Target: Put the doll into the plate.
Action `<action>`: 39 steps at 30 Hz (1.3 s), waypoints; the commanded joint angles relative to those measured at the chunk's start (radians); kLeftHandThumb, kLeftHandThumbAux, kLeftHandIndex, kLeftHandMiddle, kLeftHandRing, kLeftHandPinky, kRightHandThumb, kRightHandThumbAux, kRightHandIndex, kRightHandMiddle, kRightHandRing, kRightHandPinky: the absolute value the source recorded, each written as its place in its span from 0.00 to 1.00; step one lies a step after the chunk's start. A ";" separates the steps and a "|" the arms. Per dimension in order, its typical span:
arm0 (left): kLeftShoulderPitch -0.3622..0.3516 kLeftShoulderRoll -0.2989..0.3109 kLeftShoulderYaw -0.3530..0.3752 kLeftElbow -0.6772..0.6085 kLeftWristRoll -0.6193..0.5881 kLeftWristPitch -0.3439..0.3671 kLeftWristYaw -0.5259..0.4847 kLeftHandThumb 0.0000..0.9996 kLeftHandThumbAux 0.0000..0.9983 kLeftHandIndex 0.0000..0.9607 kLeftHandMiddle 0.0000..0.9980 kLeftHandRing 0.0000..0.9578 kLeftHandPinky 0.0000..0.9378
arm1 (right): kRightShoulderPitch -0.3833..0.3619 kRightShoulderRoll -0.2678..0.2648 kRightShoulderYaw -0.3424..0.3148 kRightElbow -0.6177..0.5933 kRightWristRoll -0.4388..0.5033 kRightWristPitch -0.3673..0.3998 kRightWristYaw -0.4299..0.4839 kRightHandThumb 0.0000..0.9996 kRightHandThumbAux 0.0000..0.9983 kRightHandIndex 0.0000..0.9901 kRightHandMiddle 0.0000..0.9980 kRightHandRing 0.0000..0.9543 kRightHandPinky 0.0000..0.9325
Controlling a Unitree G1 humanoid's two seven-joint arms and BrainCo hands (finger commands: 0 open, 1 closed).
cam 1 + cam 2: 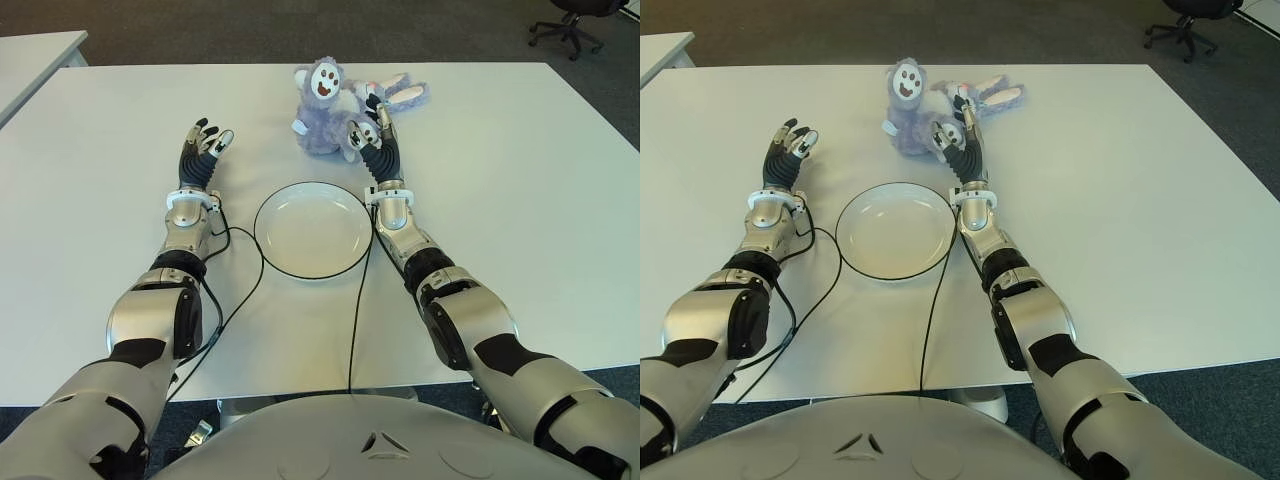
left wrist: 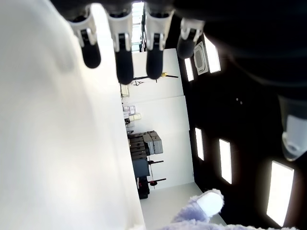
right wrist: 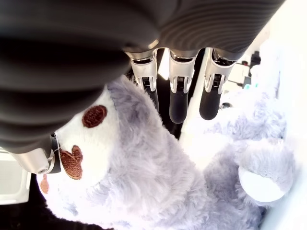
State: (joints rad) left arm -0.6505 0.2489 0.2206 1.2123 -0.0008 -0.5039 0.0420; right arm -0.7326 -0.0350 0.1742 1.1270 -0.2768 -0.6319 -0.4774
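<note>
The doll (image 1: pixel 325 110), a fluffy purple plush with brown prints on its white foot soles and white paws, sits on the white table (image 1: pixel 500 200) just beyond the plate. The white, dark-rimmed plate (image 1: pixel 312 230) lies between my two forearms with nothing in it. My right hand (image 1: pixel 378 135) is pressed against the doll's right side. In the right wrist view its fingers (image 3: pixel 177 96) are stretched straight over the plush (image 3: pixel 144 167), not closed on it. To the left of the plate, my left hand (image 1: pixel 200 150) has its fingers (image 2: pixel 124 57) spread and holds nothing.
Black cables (image 1: pixel 240 290) run from both wrists across the table past the plate toward my body. A second table (image 1: pixel 30 60) stands at the far left. An office chair (image 1: pixel 570 25) is on the dark floor behind the table's right corner.
</note>
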 commanded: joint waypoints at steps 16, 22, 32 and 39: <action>0.092 -0.035 -0.001 0.064 -0.002 0.055 0.020 0.00 0.43 0.02 0.17 0.20 0.13 | 0.251 -0.013 0.009 0.133 -0.020 0.063 0.015 0.48 0.45 0.06 0.13 0.13 0.16; 0.093 -0.035 -0.003 0.063 0.001 0.052 0.022 0.00 0.43 0.01 0.17 0.19 0.12 | 0.250 -0.014 0.010 0.131 -0.020 0.060 0.020 0.48 0.44 0.07 0.13 0.12 0.15; 0.093 -0.035 -0.006 0.062 0.003 0.052 0.020 0.00 0.43 0.00 0.16 0.17 0.14 | 0.246 -0.018 0.014 0.130 -0.026 0.061 0.015 0.48 0.44 0.07 0.13 0.13 0.17; 0.092 -0.035 -0.005 0.062 0.000 0.056 0.018 0.00 0.43 0.00 0.15 0.17 0.13 | 0.245 -0.017 0.014 0.131 -0.025 0.063 0.018 0.48 0.46 0.07 0.13 0.13 0.17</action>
State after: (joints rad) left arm -0.6500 0.2489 0.2193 1.2126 -0.0001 -0.5097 0.0420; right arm -0.7326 -0.0357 0.1748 1.1270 -0.2773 -0.6185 -0.4751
